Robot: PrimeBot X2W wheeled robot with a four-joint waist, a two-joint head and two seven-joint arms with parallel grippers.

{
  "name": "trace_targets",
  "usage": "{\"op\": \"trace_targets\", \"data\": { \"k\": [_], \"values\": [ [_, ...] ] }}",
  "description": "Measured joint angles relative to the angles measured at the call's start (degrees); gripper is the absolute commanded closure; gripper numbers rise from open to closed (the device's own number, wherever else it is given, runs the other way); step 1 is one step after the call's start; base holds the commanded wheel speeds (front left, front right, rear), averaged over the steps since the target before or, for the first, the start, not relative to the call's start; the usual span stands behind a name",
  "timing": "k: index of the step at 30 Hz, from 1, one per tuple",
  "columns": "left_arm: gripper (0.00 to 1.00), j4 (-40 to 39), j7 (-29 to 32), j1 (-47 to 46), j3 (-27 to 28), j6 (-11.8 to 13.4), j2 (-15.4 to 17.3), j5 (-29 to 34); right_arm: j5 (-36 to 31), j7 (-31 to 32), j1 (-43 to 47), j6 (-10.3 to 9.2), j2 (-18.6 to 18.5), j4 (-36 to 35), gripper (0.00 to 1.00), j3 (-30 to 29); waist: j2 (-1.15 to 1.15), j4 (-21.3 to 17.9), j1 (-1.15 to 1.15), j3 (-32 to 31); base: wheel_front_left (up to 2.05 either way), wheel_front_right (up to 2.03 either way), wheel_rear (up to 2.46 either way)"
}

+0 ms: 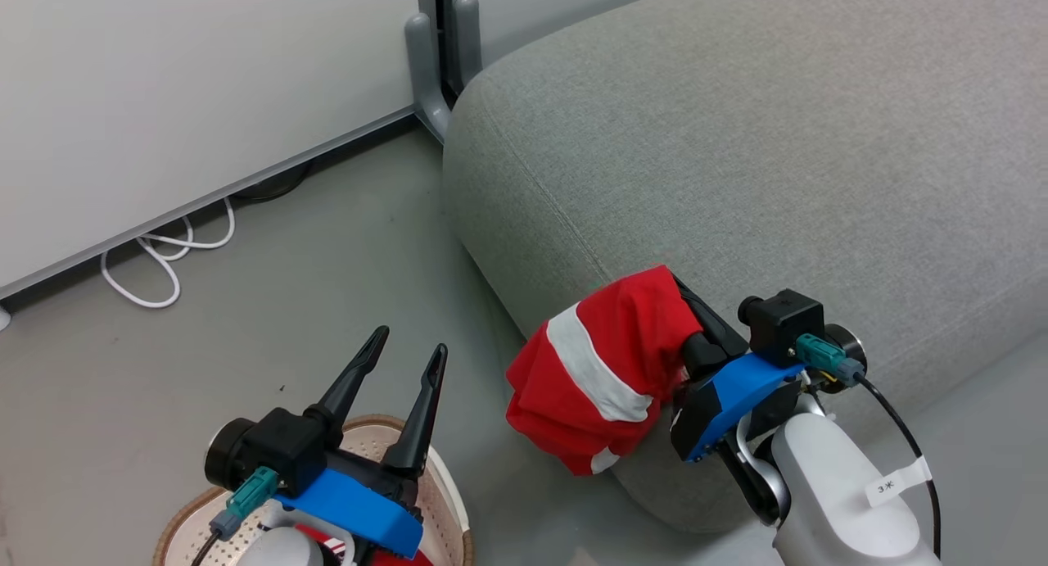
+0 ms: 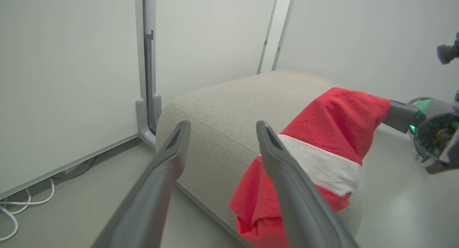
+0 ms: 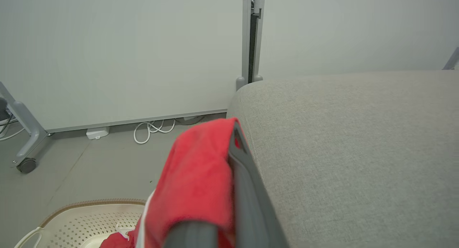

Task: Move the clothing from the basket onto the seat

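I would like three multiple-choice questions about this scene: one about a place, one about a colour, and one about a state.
1. Where is the striped garment?
A. folded on a shelf
B. held by the right gripper at the edge of the sofa
C. flat on the floor

2. What colour is its stripe?
A. white
B. blue
C. yellow

3. How is the left gripper?
A. shut on cloth
B. shut, empty
C. open, empty

Answers:
1. B, the cloth hangs from the right gripper beside the sofa's rounded edge.
2. A, a white band crosses the red cloth.
3. C, its fingers stand apart with nothing between them.
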Motion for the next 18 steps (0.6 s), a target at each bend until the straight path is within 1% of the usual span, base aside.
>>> {"op": "trace_targets", "data": {
  "k": [5,9,18],
  "values": [
    [0.00,0.0,0.0,-0.1,-0.1,0.0,0.5,0.1,0.3,-0.4,0.1,0.00,0.0,-0.3,1.00,-0.1,0.00,-1.8,0.00,0.7,0.00,0.00,0.00],
    [0.00,0.0,0.0,-0.1,-0.4,0.0,0.7,0.1,0.6,-0.5,0.2,0.00,0.0,-0.3,1.00,0.0,0.00,-2.6,0.00,1.0,0.00,0.00,0.00],
    [0.00,-0.5,0.0,-0.4,-1.0,0.0,1.3,0.2,1.2,-0.8,-1.0,0.00,0.0,-0.4,1.00,-0.8,0.00,-2.1,0.00,2.1,0.00,0.00,0.00]
  ]
}}
